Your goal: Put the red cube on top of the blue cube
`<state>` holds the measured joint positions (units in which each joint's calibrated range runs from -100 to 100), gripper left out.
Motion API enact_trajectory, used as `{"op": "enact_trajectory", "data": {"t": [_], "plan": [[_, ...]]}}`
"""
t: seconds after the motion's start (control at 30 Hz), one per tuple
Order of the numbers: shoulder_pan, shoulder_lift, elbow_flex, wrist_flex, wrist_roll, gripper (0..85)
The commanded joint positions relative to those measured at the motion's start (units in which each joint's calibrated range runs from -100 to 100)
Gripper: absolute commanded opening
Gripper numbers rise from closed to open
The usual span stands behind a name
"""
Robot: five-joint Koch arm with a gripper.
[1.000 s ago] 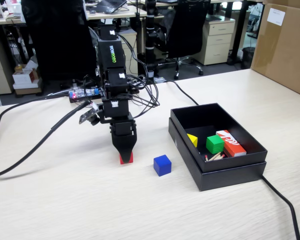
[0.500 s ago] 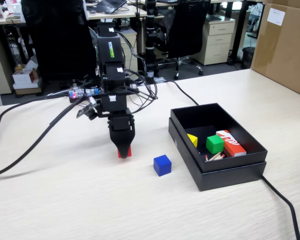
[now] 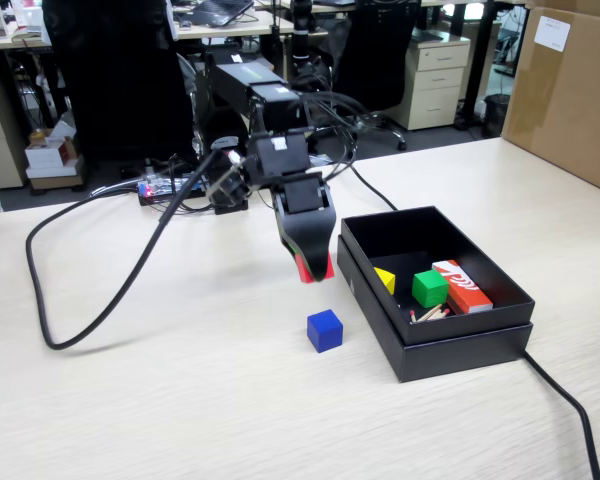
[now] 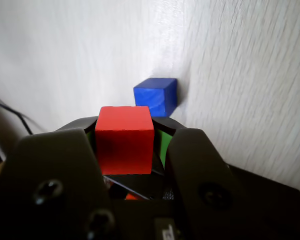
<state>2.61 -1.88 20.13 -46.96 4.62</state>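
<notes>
My gripper [image 3: 315, 268] is shut on the red cube [image 4: 124, 140] and holds it above the table. In the fixed view only a sliver of the red cube [image 3: 305, 270] shows between the black jaws. The blue cube [image 3: 324, 330] sits on the pale table just below and in front of the gripper, a short gap away. In the wrist view the blue cube [image 4: 155, 95] lies just beyond the red cube, slightly to the right.
A black open box [image 3: 450, 345] stands right of the blue cube and holds a green cube [image 3: 429, 288], a yellow piece [image 3: 385, 280], a red-orange lettered box [image 3: 462, 285] and some sticks. A black cable [image 3: 100, 300] loops over the table's left. A cardboard box [image 3: 570, 90] stands at the far right.
</notes>
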Motion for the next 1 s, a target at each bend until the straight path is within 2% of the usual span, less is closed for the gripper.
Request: {"op": "enact_trajectory", "data": {"t": [0.0, 0.97], "plan": [[0.34, -0.48, 6.71, -0.25, 0.24, 0.9], [0.1, 7.79, 6.16, 0.87, 0.49, 0.9]]}}
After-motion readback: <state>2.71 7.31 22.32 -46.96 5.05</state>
